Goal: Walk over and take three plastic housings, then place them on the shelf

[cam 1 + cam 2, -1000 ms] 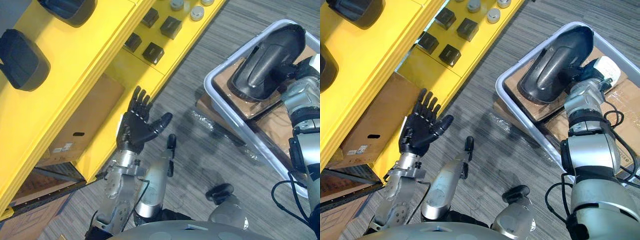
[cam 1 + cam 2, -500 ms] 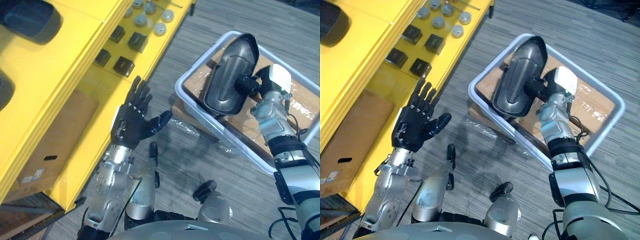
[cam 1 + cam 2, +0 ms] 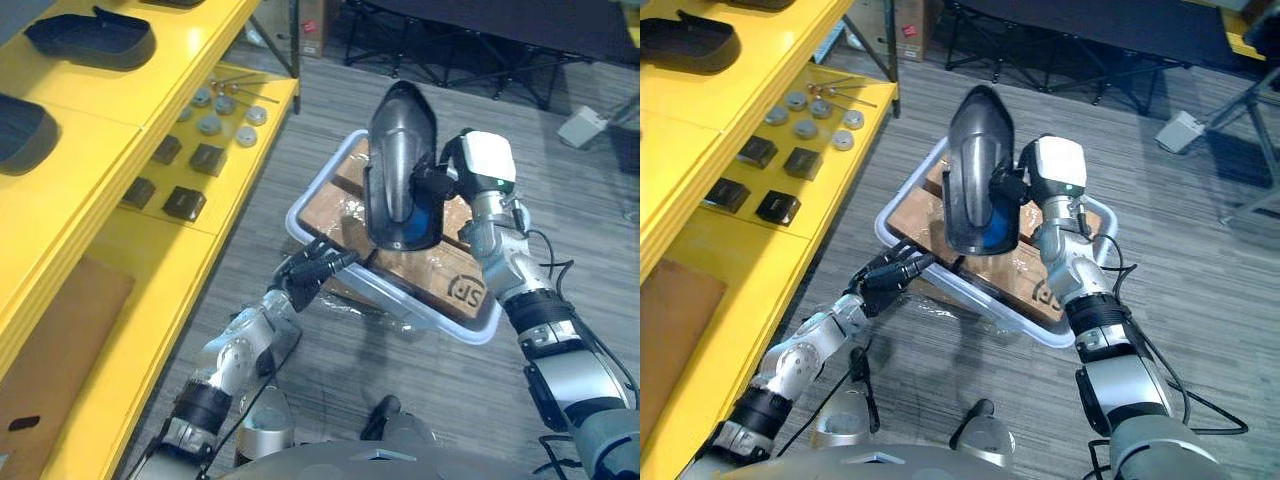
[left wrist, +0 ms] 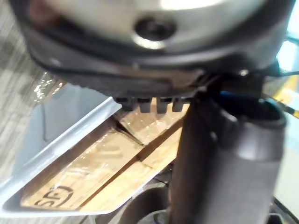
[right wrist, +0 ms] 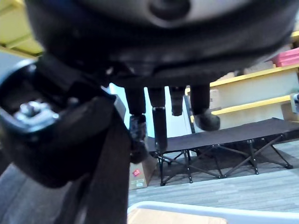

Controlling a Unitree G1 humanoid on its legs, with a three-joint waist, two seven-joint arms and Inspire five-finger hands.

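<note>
My right hand [image 3: 428, 186] is shut on a dark plastic housing [image 3: 398, 165] and holds it upright above the white bin [image 3: 440, 325]; in the right wrist view the housing [image 5: 105, 186] shows beside the fingers [image 5: 159, 123]. My left hand [image 3: 315, 270] is open, its straight fingers level with the bin's near rim and pointing at the housing's lower end [image 4: 224, 163]. Three more dark housings [image 3: 90, 40] [image 3: 20, 130] lie on the top of the yellow shelf [image 3: 110, 110] at the left.
Taped cardboard [image 3: 430, 275] lies in the bin. Small black blocks [image 3: 185, 202] and grey discs [image 3: 210, 125] sit on the shelf's lower level, with a cardboard box [image 3: 50, 350] underneath. A black folding frame [image 3: 450, 60] and a white box [image 3: 585, 125] stand on the floor behind.
The camera has turned towards the bin. My right hand has raised the housing from lying in the bin to upright above it. My left hand has dropped from a raised palm to the bin's rim.
</note>
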